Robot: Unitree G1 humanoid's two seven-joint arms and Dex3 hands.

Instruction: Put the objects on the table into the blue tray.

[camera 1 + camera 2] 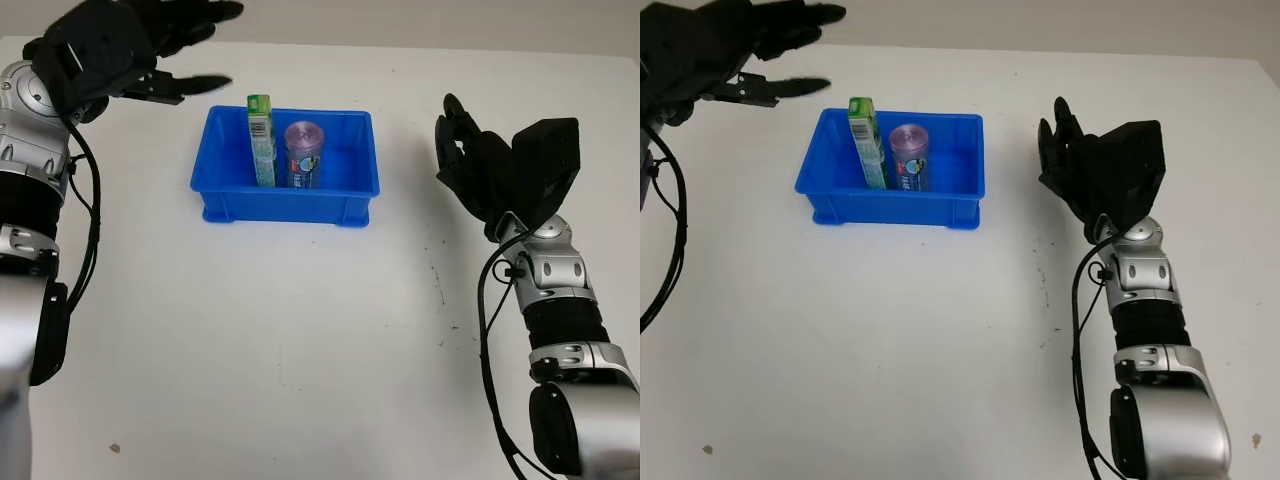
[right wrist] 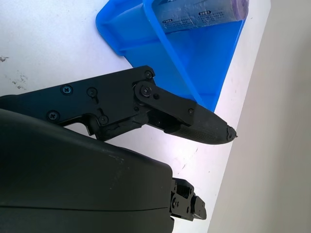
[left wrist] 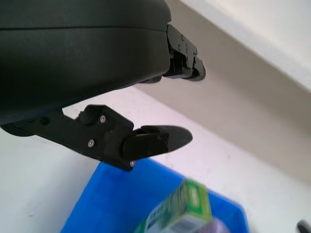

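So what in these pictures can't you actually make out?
- Print on the green box and the purple roll in the blue tray: too small to read in the eye views.
- Tray floor behind the box and roll: hidden by them.
- Box in the left wrist view: blurred and cut off by the picture's edge.
- Part of the tray in the right wrist view: covered by the open right hand.
- Open left hand, beyond the tray's far left corner: its top is cut off in the eye views.

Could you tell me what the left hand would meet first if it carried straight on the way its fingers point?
Probably nothing: the left hand, open, points across the table's far edge, above and behind the blue tray. Depth is uncertain.
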